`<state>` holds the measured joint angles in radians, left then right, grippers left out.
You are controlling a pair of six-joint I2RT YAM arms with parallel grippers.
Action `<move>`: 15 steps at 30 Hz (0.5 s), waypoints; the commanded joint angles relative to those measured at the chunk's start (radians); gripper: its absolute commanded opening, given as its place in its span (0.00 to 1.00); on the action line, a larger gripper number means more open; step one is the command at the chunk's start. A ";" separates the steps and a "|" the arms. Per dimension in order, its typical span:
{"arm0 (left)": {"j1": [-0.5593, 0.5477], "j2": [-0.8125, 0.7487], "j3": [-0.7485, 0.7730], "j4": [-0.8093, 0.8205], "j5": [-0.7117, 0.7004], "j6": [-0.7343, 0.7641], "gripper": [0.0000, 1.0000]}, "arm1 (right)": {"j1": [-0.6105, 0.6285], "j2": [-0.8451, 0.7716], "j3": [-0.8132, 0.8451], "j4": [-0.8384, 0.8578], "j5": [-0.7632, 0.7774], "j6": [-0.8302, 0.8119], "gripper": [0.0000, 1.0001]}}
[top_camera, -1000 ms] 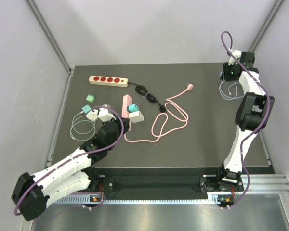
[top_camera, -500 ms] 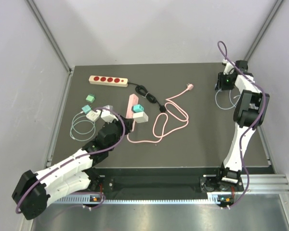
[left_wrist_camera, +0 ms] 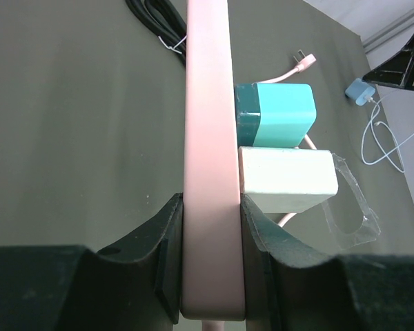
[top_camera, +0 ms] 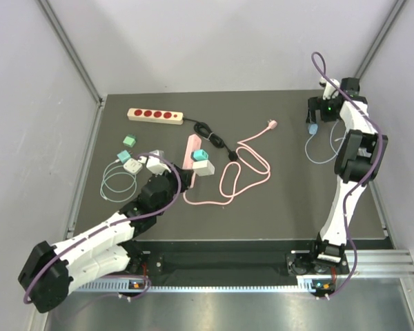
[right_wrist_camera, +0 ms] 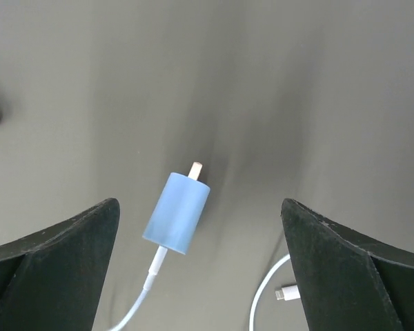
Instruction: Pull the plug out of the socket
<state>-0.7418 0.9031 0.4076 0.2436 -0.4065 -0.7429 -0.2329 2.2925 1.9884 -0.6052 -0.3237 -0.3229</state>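
Note:
My left gripper (top_camera: 184, 181) (left_wrist_camera: 210, 258) is shut on the near end of a pink socket strip (top_camera: 190, 152) (left_wrist_camera: 208, 131), which points away from it. Two plugs sit side by side in the strip's right face, a teal plug (top_camera: 200, 154) (left_wrist_camera: 280, 114) and a white plug (top_camera: 205, 167) (left_wrist_camera: 287, 181). At the far right, my right gripper (top_camera: 317, 118) (right_wrist_camera: 199, 203) is open. A blue plug (top_camera: 312, 128) (right_wrist_camera: 177, 214) on a white cable is below its spread fingers, touching neither one.
A beige strip with red sockets (top_camera: 154, 114) lies at the back left with a black cord (top_camera: 214, 138). The pink cord (top_camera: 245, 169) loops mid-table. A green cube (top_camera: 129, 140) and a white adapter with coiled cable (top_camera: 126, 161) lie left. A thin white cable (top_camera: 322, 150) trails from the blue plug.
The right gripper has opened and let go of the blue plug, which now sits free below it. The left arm, still gripping, has shifted the pink strip slightly.

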 commanded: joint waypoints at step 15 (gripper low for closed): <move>0.004 0.083 0.053 0.322 0.175 0.138 0.00 | 0.043 -0.495 -0.394 0.285 -0.613 0.143 1.00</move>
<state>-0.7410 0.9817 0.4076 0.3695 -0.2825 -0.6468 -0.2096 1.8923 1.6829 -0.5365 -0.6884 -0.3138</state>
